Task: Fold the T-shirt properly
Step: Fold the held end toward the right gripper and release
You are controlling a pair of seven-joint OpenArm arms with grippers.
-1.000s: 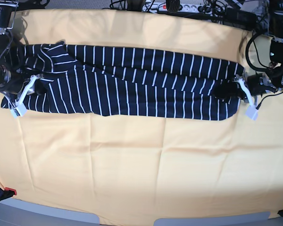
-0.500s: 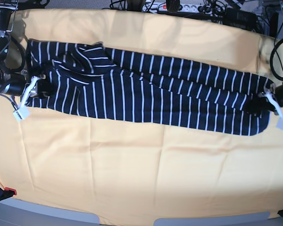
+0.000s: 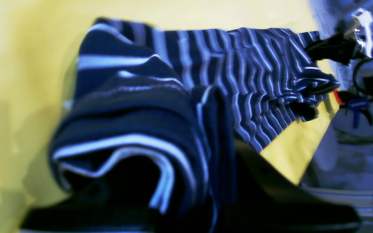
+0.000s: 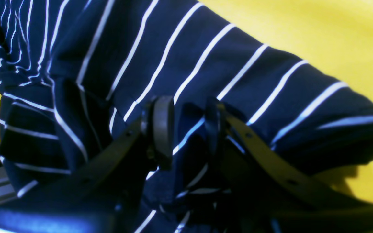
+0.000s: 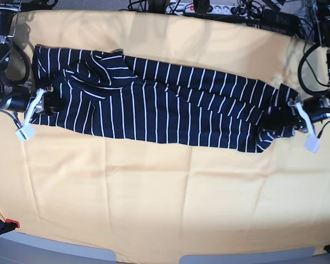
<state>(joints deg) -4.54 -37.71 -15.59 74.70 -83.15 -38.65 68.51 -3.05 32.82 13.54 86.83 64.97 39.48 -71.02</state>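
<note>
While only the left arm holds the T-shirt point(image 5: 159, 107), by one end, it lies as a long, narrow band across the upper half of the yellow cloth point(image 5: 165, 198), running from about ten o'clock down toward three o'clock in the base view. The right gripper point(image 4: 188, 129) has its jaws part open over a bunched fold at the ten o'clock end, cloth showing between the two pads in the right wrist view. The left gripper point(image 5: 289, 118) holds the other end at three o'clock; the left wrist view is blurred, but several layers of striped cloth sit heaped on its lower jaw, so it appears clamped on the hem end. The band sags and wrinkles near the three o'clock end, and a sleeve or loose flap is crumpled near eleven o'clock. From here the main risk, I judge, is uneven tension: if the left arm pulls its end alone, the fold edge would skew and the stripes would no longer run parallel. The thick bunch in the left gripper could also slip out layer by layer, dropping inner layers. Dragging may ruck up the yellow cloth underneath too.
</note>
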